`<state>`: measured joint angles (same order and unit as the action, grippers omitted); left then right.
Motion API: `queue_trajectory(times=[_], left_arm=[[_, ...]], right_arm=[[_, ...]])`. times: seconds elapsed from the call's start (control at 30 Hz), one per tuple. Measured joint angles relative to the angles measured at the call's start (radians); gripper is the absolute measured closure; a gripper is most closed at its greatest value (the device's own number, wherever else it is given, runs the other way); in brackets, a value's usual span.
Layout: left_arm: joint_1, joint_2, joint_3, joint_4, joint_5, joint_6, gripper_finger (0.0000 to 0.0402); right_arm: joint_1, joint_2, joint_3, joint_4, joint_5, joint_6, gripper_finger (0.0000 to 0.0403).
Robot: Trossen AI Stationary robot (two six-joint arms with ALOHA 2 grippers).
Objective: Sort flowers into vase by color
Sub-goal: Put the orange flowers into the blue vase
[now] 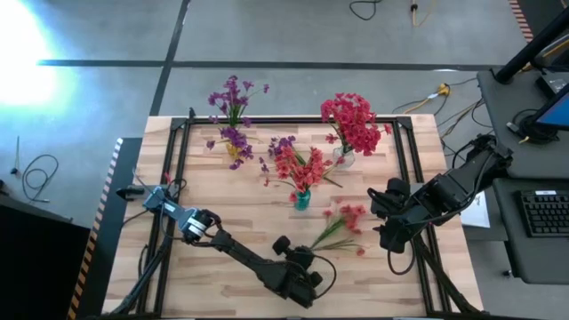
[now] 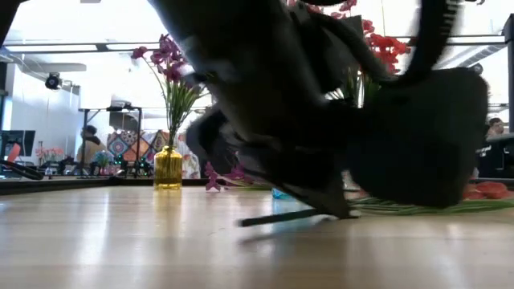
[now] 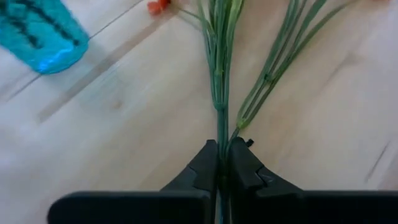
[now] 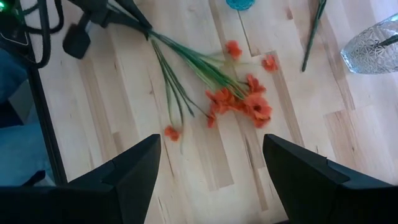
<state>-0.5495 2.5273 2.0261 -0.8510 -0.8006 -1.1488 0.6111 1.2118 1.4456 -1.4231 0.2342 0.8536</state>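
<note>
Left gripper (image 3: 222, 163) is clamped on the stem ends of the red sprig (image 4: 239, 99) (light, floppy); right gripper (image 4: 211, 168) hangs spread. Hold low on the stems; blossoms crush easily.

- High view looks straight down on the whole pale wooden table (image 1: 240, 284).
- Low view sits at table height, facing the room, largely blocked by a near dark arm.
- Both wrist views look closely down on the red-blossomed green-stemmed sprigs (image 4: 233, 93).
</note>
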Motion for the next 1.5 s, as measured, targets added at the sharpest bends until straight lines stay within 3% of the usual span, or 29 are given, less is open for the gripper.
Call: queue_trajectory(times=[0.17, 0.33, 0.67, 0.83, 1.2, 1.37, 1.5], left_arm=[[-0.039, -0.002, 0.047, -0.200, 0.034, -0.024, 0.0401], [-0.077, -0.002, 0.091, -0.277, 0.037, -0.001, 0.0384], [-0.099, -0.005, 0.148, -0.328, 0.051, 0.015, 0.0269], [-0.096, -0.007, 0.164, -0.316, -0.002, 0.103, 0.0224], [-0.071, -0.007, 0.157, -0.310, -0.002, 0.276, 0.0248], [-0.084, -0.029, 0.103, -0.440, -0.037, 0.254, 0.0262], [-0.092, -0.073, 0.048, -0.433, -0.099, 0.243, 0.0271]], right_arm=[[0.000, 0.000, 0.000, 0.000, -0.004, -0.007, 0.0129], [0.000, 0.000, 0.000, 0.000, -0.006, -0.018, 0.0129], [0.000, 0.000, 0.000, 0.000, -0.004, -0.035, 0.0129], [0.000, 0.000, 0.000, 0.000, -0.005, -0.052, 0.0129], [0.025, 0.000, 0.000, 0.000, -0.006, -0.058, 0.0129], [0.035, 0.000, 0.000, 0.001, 0.005, -0.042, 0.0129], [0.035, 0.000, 0.000, 0.030, 0.039, -0.042, 0.0129]])
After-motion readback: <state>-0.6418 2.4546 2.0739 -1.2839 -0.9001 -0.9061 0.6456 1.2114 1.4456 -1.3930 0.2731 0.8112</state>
